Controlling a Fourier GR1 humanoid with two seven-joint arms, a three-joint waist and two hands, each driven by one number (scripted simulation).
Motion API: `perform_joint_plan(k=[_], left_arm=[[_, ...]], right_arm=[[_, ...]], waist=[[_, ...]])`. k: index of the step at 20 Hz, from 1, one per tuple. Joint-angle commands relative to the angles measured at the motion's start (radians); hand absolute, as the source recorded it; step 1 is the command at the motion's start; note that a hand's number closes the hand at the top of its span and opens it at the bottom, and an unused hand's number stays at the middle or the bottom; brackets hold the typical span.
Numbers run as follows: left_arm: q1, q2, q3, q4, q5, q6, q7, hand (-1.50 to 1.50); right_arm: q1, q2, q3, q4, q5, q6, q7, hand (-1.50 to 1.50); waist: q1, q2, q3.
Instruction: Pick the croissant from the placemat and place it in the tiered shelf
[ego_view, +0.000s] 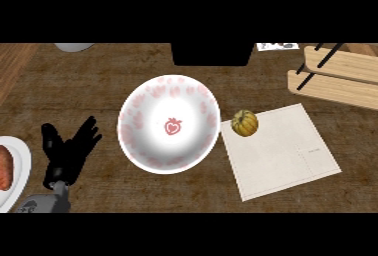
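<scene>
The croissant (245, 123), golden brown and rounded, lies on the far left corner of the pale placemat (284, 155). At the upper right stands the tiered shelf (341, 75), made of light wooden boards on black rods. My left hand (68, 150) rests at the lower left with its fingers up and spread, well left of the croissant and holding nothing. The right hand does not show in this view.
A large white bowl (170, 124) with pink hearts and a strawberry mark lies between my left hand and the placemat. A white plate (16, 172) with reddish food sits at the left edge. At the far edge stand a black object (211, 54) and a grey one (72, 47).
</scene>
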Motion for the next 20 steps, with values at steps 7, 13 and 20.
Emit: perform_joint_plan(k=[7,13,20], left_arm=[[0.003,-0.02,0.0,-0.031,-0.017,-0.004,0.028,0.0],[0.0,-0.035,0.018,0.038,-0.027,-0.018,-0.035,0.0],[0.007,-0.025,0.028,0.033,-0.039,-0.037,-0.029,0.0]], right_arm=[[-0.124,-0.093,0.095,0.422,0.08,-0.053,-0.268,1.5],[-0.187,-0.116,0.154,0.656,0.18,-0.147,-0.46,1.5],[-0.284,-0.112,0.169,0.838,0.232,-0.226,-0.534,1.5]], waist=[[0.006,0.003,-0.002],[0.016,0.009,-0.002],[0.012,0.006,-0.002]])
